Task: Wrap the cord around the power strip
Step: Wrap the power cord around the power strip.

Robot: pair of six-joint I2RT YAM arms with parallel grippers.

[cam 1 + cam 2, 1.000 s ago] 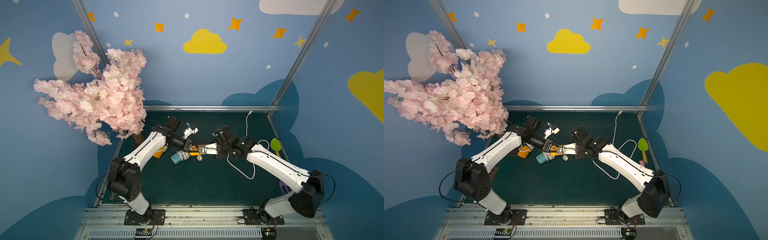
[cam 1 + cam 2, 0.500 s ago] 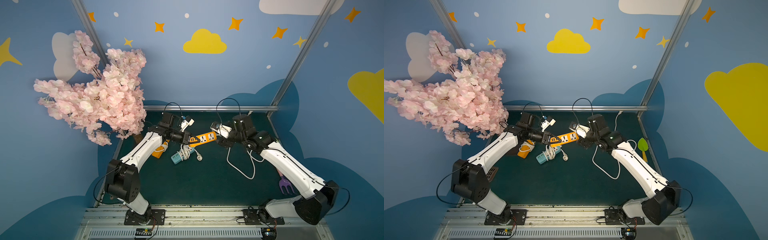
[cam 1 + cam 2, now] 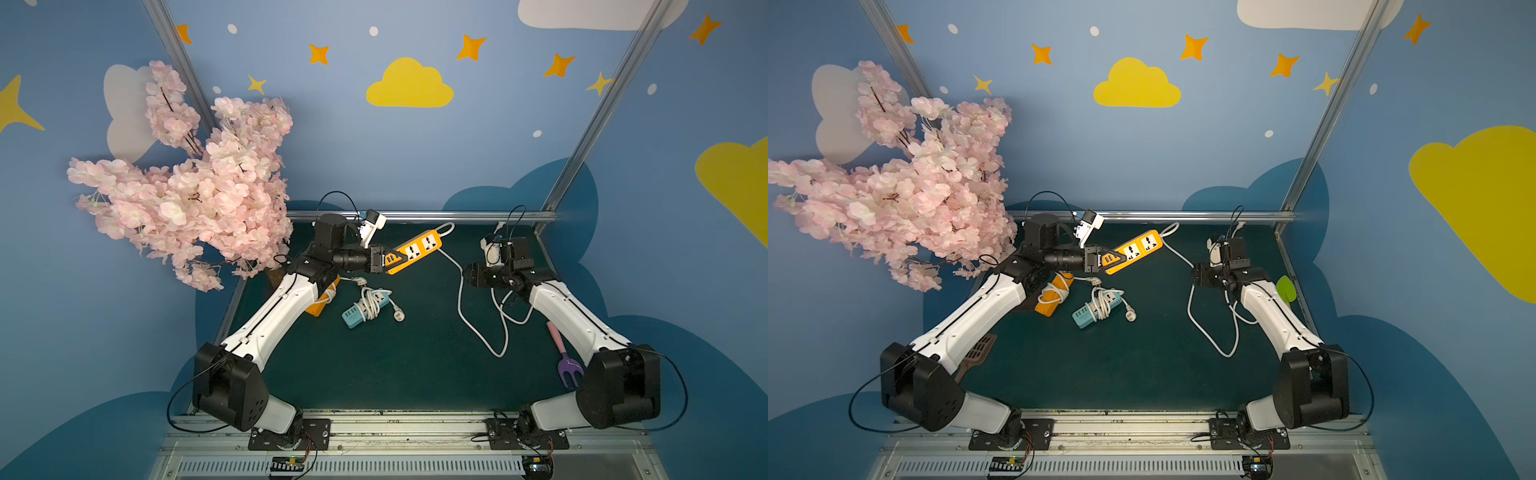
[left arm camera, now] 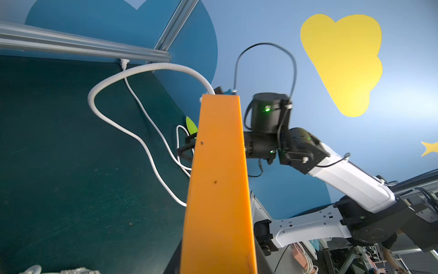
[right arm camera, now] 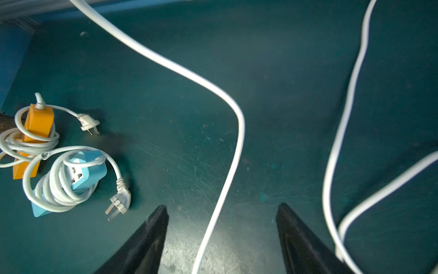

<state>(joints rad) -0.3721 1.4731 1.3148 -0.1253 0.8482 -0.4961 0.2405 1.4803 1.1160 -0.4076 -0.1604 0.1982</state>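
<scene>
- Our left gripper (image 3: 384,261) is clamped on one end of the orange power strip (image 3: 417,249) and holds it tilted above the green mat (image 3: 415,374), near the back rail.
- From the strip's far end its white cord (image 3: 459,291) loops out and trails across the mat in loose bends, none wound on the strip.
- Our right gripper (image 5: 222,208) hangs with jaws wide apart, gripping nothing, well apart from the strip. In its wrist view we see a stretch of cord pass between the two fingers, touching neither.
- Beside the left arm lie a blue strip (image 3: 365,309) and a second orange strip (image 3: 1054,293), each with cord wound round it.
</scene>
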